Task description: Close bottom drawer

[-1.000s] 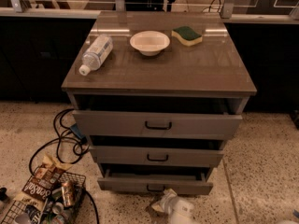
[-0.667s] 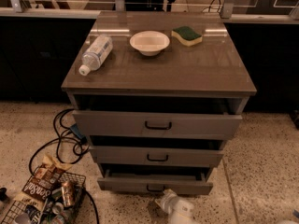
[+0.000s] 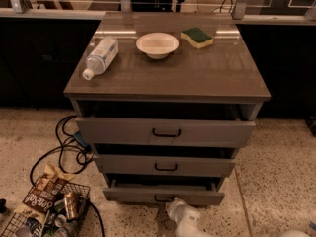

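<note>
The grey cabinet [image 3: 167,83] has three drawers, all pulled out a little. The bottom drawer [image 3: 133,193] is the lowest one, with a shallow flat front and a small black handle [image 3: 163,198]. My gripper [image 3: 176,209] is white and comes up from the bottom edge of the camera view. It sits right in front of the bottom drawer's front, just right of the handle, and seems to touch it. The middle drawer [image 3: 165,165] and the taller top drawer [image 3: 165,131] stick out above it.
On the cabinet top lie a plastic bottle [image 3: 100,56], a white bowl [image 3: 157,44] and a green-yellow sponge [image 3: 197,37]. A wire basket [image 3: 45,214] of cans and snack bags stands on the floor at the lower left. Black cables [image 3: 66,149] loop beside the cabinet.
My gripper has crept slightly up and left toward the bottom drawer's front. The drawers look unmoved.
</note>
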